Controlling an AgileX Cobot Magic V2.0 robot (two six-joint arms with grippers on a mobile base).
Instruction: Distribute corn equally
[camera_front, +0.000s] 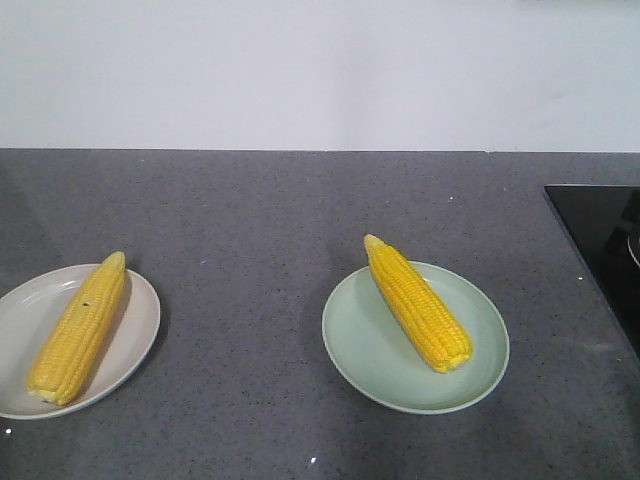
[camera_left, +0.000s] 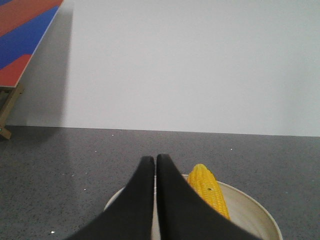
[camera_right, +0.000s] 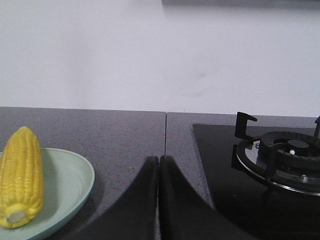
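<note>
The jaws of both grippers are seen pressed together, fingertip against fingertip, with nothing held between them. The left gripper (camera_left: 155, 159) is shown in its own wrist view, raised above the near rim of the white plate (camera_left: 250, 207); the right gripper (camera_right: 158, 159) is shown in its wrist view over the bare grey countertop (camera_right: 125, 130), between the green plate (camera_right: 75, 175) and the black glass hob (camera_right: 220, 150).

In the front view, neither arm is visible. At the far left of the countertop (camera_front: 260, 250), a white plate (camera_front: 140, 320) is partly cut off by the picture's edge. One cob of corn (camera_front: 80, 328) is laid on it diagonally, its pointed tip reaching toward the back right rim and its blunt end toward the front left. The same cob (camera_left: 209, 190) is seen in the left wrist view, just right of the closed fingers.

Well apart to the right, a pale green plate (camera_front: 370, 350) is set on the countertop. A second cob (camera_front: 417, 302) is laid across it, its paler tip overhanging the back left rim and its cut end resting toward the front right. In the right wrist view this cob (camera_right: 21, 175) is seen end-on, with its cut end nearest the camera.

At the far right, a corner of the hob (camera_front: 600, 240) is visible; a gas burner (camera_right: 285, 157) with a black pan support is shown on it in the right wrist view.
</note>
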